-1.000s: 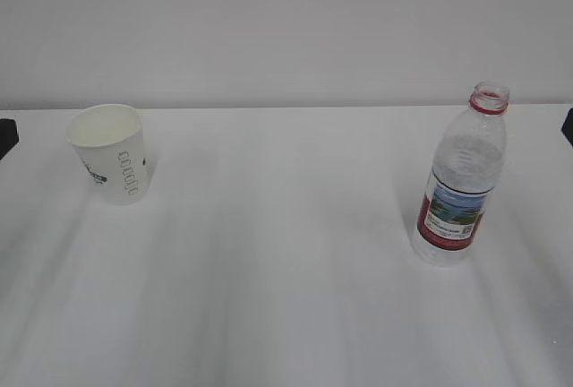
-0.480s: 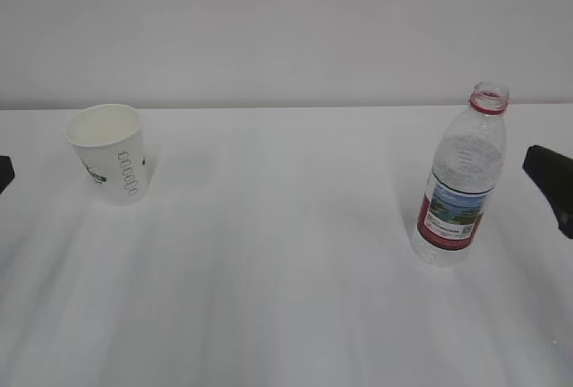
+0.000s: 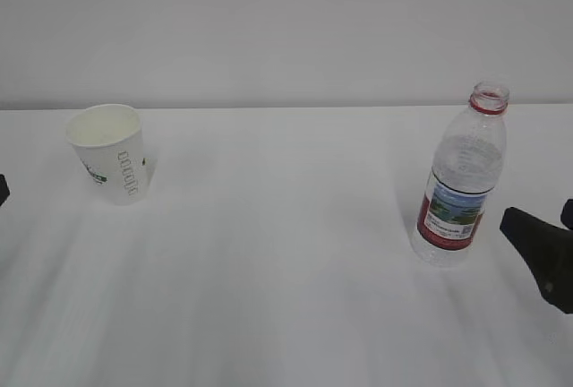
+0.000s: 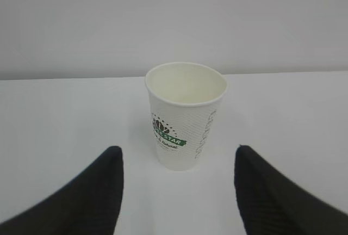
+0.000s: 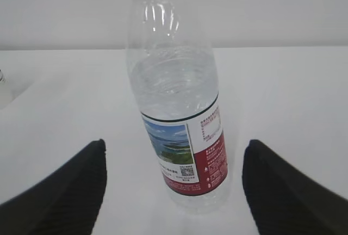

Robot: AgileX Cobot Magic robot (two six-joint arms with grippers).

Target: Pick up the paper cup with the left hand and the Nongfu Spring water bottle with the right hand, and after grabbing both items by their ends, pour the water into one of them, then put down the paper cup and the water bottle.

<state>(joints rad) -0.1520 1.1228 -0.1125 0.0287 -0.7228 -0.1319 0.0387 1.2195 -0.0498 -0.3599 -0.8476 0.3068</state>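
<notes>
Right tool (image 3: 546, 257) nearer bottle (image 3: 461, 185), open.

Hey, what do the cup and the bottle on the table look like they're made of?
Cup: looks like matte white paper, with a rolled rim, finely textured wall and printed green logo.
Bottle: clear, glossy thin plastic, with see-through ribbed walls showing highlights, a red neck ring and a glossy printed label, probably plastic film.

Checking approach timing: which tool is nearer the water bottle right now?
Right. The right tool sits just beside the water bottle, open and not touching. The left tool is far across the table, open, facing the paper cup.
</notes>
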